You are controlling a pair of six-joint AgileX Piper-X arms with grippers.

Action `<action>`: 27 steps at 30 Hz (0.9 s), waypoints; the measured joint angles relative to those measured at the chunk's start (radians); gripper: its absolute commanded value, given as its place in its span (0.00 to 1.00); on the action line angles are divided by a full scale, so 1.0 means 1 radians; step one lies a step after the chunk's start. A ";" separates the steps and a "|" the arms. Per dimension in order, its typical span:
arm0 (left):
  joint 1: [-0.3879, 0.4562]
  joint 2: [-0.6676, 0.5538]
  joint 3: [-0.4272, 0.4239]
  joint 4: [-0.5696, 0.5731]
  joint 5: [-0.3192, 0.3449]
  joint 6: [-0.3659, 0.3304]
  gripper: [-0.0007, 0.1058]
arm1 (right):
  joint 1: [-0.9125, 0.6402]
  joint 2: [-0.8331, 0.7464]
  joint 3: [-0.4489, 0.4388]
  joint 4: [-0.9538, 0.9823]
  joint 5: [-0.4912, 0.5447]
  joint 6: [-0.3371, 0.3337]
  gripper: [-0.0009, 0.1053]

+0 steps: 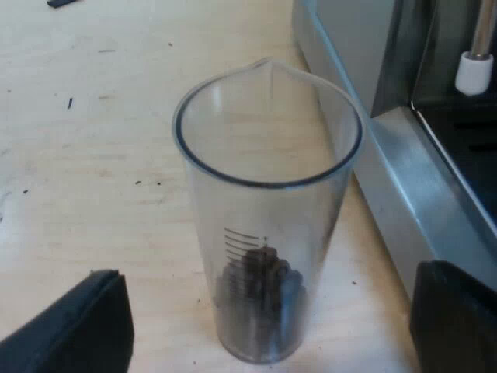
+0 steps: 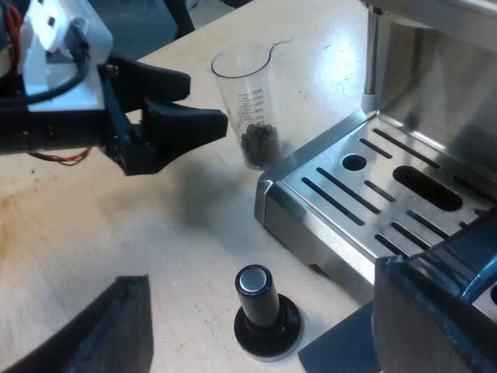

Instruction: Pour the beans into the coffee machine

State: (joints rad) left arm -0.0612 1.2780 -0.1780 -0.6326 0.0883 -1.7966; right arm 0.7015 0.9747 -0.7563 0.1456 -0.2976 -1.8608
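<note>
The measuring glass is standing upright on the pale wooden table, just beside the steel base of the espresso machine. Its pouring lip is pointing away from the left wrist camera. The coffee beans are lying in a low dark heap at the bottom of the glass, reaching about to the lowest printed scale marks. The left gripper is holding its jaws spread wide and gripping nothing. Its black fingers are sitting one on either side of the glass, apart from its wall. From the right wrist view this gripper is reaching toward the upper half of the glass with its tips close beside it. Whether they are touching cannot be told from there. The right gripper is hovering low over the table near the machine's slotted drip tray, with its fingers wide apart and carrying nothing. The tamper, with its black knob, is standing upright on the table between those fingers, near the front corner of the tray. The steam wand is hanging down over the tray's edge, near the glass.
</note>
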 measured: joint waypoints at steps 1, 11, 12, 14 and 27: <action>0.000 0.027 0.000 -0.035 0.000 0.000 0.83 | 0.000 0.000 0.000 0.000 0.000 0.000 0.59; 0.000 0.201 0.000 -0.271 0.000 0.000 0.83 | 0.000 0.000 0.000 0.000 -0.002 0.000 0.59; 0.000 0.212 0.000 -0.278 0.000 0.000 0.83 | 0.000 0.000 0.000 0.000 -0.002 0.000 0.59; 0.000 0.255 -0.002 -0.326 0.000 0.000 0.83 | 0.000 0.000 0.000 0.000 -0.002 0.000 0.59; 0.000 0.324 -0.058 -0.377 0.003 0.000 0.83 | 0.000 0.000 0.000 0.000 -0.002 0.000 0.59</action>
State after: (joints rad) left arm -0.0612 1.6025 -0.2357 -1.0097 0.0908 -1.7966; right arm 0.7015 0.9747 -0.7563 0.1456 -0.2992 -1.8608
